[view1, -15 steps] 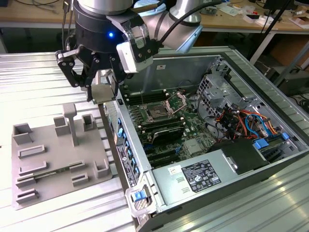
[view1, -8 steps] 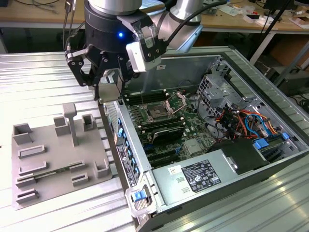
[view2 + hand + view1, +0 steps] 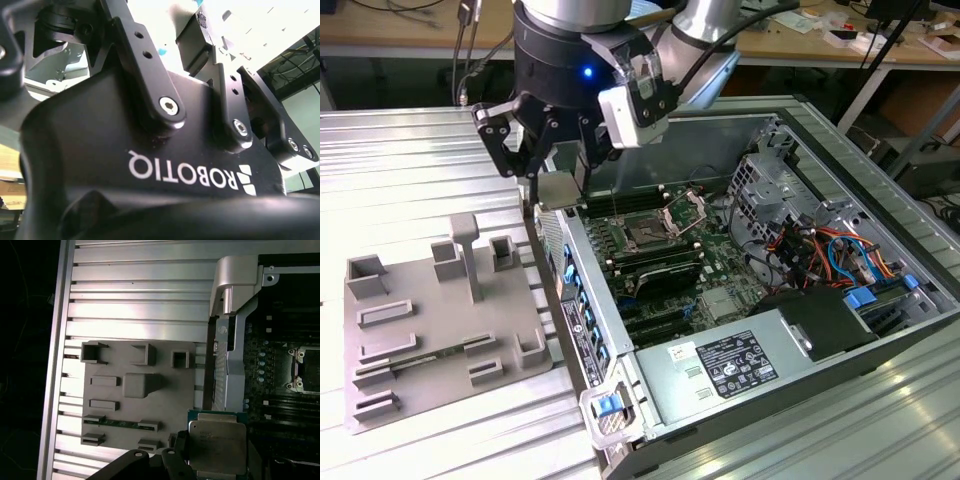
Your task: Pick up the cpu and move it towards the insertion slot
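Note:
In the exterior view my gripper (image 3: 560, 182) is shut on the cpu (image 3: 558, 192), a small flat silver square held above the open computer case's side wall on the exterior view's left. The insertion slot (image 3: 648, 236), a square socket with a dark centre and a raised metal bracket (image 3: 686, 211), lies on the motherboard to the exterior view's right of the cpu. In the first wrist view the cpu (image 3: 218, 446) shows its pale metal top with a black finger (image 3: 172, 462) beside it, and the insertion slot (image 3: 309, 371) sits at the frame's edge. The gripper's black housing (image 3: 150, 150) fills the second wrist view.
A grey plastic tray (image 3: 430, 330) with raised blocks lies on the slatted metal table (image 3: 400, 160) at the exterior view's left. Inside the case are long black memory slots (image 3: 655, 272), a power supply (image 3: 730, 365), a drive cage (image 3: 765, 185) and coloured cables (image 3: 820, 250).

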Controlling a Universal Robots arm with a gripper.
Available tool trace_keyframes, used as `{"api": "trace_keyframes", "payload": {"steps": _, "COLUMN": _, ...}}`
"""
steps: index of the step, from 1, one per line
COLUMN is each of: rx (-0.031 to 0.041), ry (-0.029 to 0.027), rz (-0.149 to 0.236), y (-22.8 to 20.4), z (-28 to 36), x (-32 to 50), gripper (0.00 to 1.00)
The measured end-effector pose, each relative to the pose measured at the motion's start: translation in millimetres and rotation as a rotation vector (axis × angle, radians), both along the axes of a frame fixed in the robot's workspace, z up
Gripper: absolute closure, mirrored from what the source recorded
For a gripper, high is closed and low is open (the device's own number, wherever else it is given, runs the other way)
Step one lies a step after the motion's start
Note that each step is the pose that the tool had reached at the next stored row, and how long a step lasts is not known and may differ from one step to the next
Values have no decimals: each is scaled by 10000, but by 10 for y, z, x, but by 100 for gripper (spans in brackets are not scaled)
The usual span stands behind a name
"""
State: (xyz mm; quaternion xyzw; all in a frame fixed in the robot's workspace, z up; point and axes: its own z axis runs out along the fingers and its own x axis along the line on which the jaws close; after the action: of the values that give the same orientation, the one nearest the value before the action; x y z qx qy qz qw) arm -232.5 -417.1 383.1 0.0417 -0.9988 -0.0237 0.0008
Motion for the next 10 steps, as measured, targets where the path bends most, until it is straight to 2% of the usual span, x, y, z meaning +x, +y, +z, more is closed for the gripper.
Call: {"api": "trace_keyframes", "payload": {"steps": 10, "rx": -1, "ry": 0, "rz": 0, "y": 0, "z": -3, "x": 129, "gripper": 45}}
